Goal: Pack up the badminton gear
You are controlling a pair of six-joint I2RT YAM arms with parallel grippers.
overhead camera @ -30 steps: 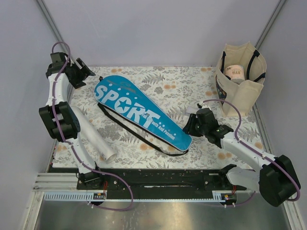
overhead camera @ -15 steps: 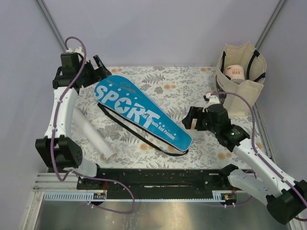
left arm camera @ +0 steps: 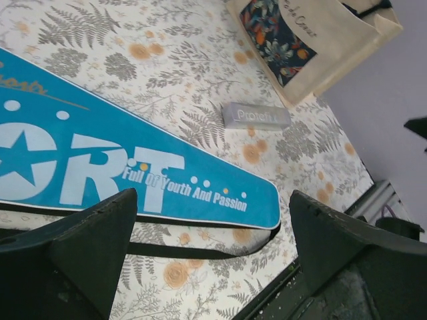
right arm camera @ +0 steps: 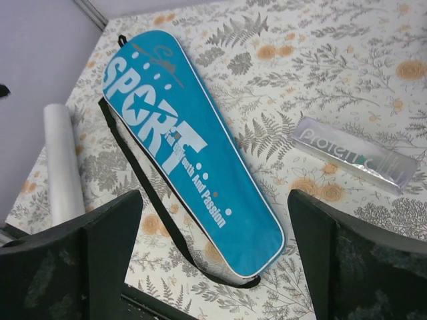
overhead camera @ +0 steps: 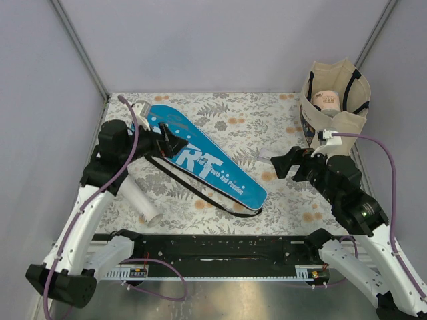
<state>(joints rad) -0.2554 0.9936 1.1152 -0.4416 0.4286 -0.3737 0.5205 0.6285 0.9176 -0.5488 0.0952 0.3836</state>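
The blue racket-shaped "SPORT" cover lies flat and slantwise on the floral table, wide end at the back left, narrow end at the front right. Its black strap loops along its near side. My left gripper hovers open over the wide end; in the left wrist view the cover and strap show beyond the left gripper, nothing between the fingers. My right gripper hangs open right of the narrow end; the cover lies beyond the empty right gripper. A white tube lies at the left.
A beige tote with black handles stands at the back right, a roll inside it. A clear "Protefix" box lies on the cloth between the cover's narrow end and the tote. The black base rail runs along the near edge.
The left arm swung from the back-left corner to above the cover's wide end. The right arm lifted and drew back to the right. Both grippers opened wider.
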